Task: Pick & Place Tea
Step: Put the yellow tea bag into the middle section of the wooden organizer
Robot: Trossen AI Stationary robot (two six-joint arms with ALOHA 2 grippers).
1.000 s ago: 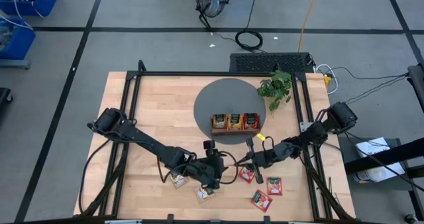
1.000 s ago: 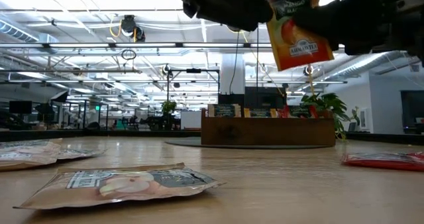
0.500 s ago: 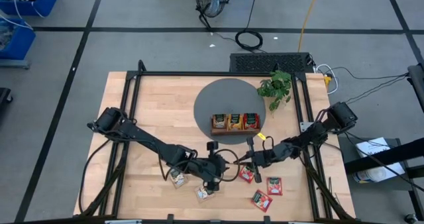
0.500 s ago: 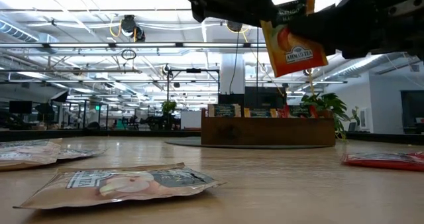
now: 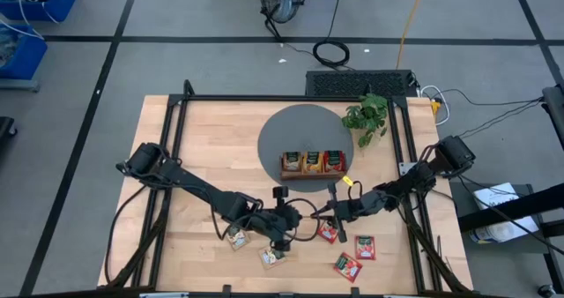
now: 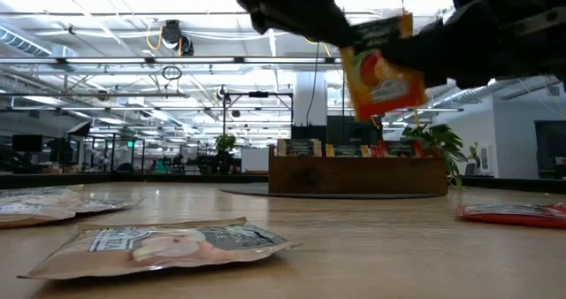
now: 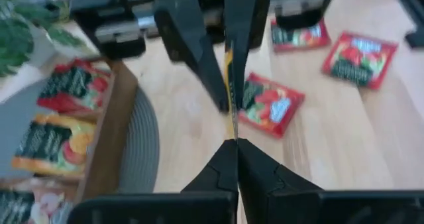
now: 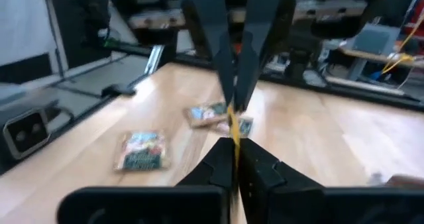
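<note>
Orange tea sachet [image 6: 382, 66] airborne, tilted, pinched edge-on between both pincers; other sachets flat on table.

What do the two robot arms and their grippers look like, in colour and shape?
Both arms are dark, almost black, built of slim jointed segments with rounded housings at the joints. Black cables loop along the left arm and the right arm. The left gripper and right gripper each have two dark, flat fingers tapering to narrow tips. A small yellow tag shows on the right arm.

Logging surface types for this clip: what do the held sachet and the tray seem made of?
Orange sachet, pinched between left gripper and right gripper: probably printed foil or coated paper, thin, slightly glossy. Tray: looks like brown wood, matte, with flat board-like walls.
</note>
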